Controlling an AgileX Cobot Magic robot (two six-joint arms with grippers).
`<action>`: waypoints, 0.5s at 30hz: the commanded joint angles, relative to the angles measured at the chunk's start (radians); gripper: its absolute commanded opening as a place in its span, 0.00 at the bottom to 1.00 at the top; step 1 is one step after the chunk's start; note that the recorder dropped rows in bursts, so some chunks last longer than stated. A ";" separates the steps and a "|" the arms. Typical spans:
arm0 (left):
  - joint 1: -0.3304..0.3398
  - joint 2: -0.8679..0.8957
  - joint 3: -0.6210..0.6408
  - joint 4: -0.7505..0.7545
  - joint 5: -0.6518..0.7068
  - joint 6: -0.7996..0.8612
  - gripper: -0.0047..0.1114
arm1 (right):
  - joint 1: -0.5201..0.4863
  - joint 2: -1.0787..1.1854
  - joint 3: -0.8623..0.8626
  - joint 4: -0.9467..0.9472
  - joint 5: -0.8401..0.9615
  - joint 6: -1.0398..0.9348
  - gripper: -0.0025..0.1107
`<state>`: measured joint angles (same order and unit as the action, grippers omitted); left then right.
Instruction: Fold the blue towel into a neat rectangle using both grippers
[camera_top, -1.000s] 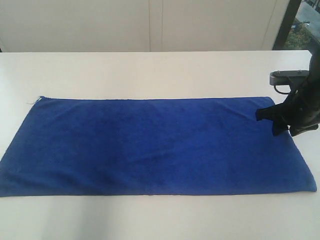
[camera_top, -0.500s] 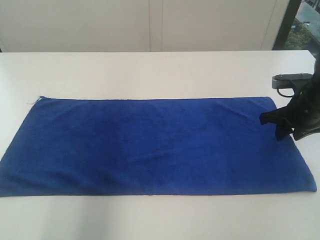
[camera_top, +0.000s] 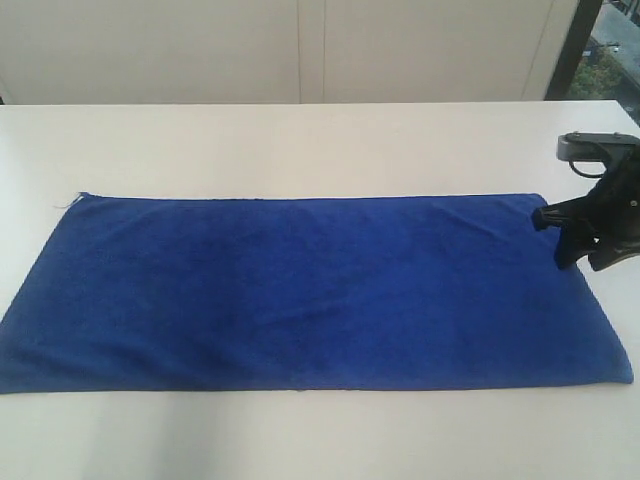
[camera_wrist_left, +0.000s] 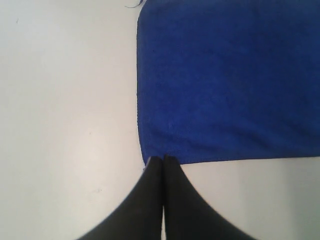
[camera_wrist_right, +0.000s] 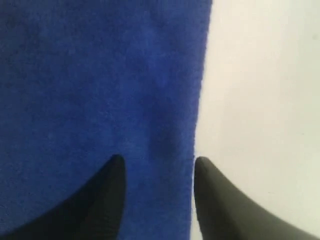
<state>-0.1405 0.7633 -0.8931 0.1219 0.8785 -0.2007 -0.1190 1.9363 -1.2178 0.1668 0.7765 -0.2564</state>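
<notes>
The blue towel (camera_top: 300, 290) lies flat and spread out lengthwise on the white table (camera_top: 300, 150), with a loose thread (camera_top: 65, 203) at its far left corner. My right gripper (camera_top: 555, 240) hovers at the towel's right end near the far corner. In the right wrist view the right gripper (camera_wrist_right: 156, 162) is open, one finger (camera_wrist_right: 110, 180) over the towel (camera_wrist_right: 100, 75) and the other over bare table beside its edge. My left gripper (camera_wrist_left: 163, 159) is shut, its tips high above the table. The left arm is out of the exterior view.
Pale wall panels (camera_top: 300, 50) stand behind the table's far edge. A dark window frame (camera_top: 575, 45) rises at the back right. Bare table surrounds the towel on all sides.
My right gripper has drifted to the right, from over the towel's end toward its right edge. The towel has not moved.
</notes>
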 joint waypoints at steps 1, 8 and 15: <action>-0.001 -0.007 0.009 -0.005 0.005 -0.005 0.04 | -0.030 0.000 -0.003 0.017 -0.015 -0.031 0.39; -0.001 -0.007 0.009 -0.005 0.005 -0.005 0.04 | -0.030 0.045 -0.001 0.037 -0.025 -0.035 0.39; -0.001 -0.007 0.009 -0.005 0.005 -0.005 0.04 | -0.029 0.073 -0.001 0.098 -0.023 -0.061 0.39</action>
<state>-0.1405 0.7633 -0.8931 0.1219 0.8785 -0.2007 -0.1459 1.9982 -1.2193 0.2304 0.7509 -0.2912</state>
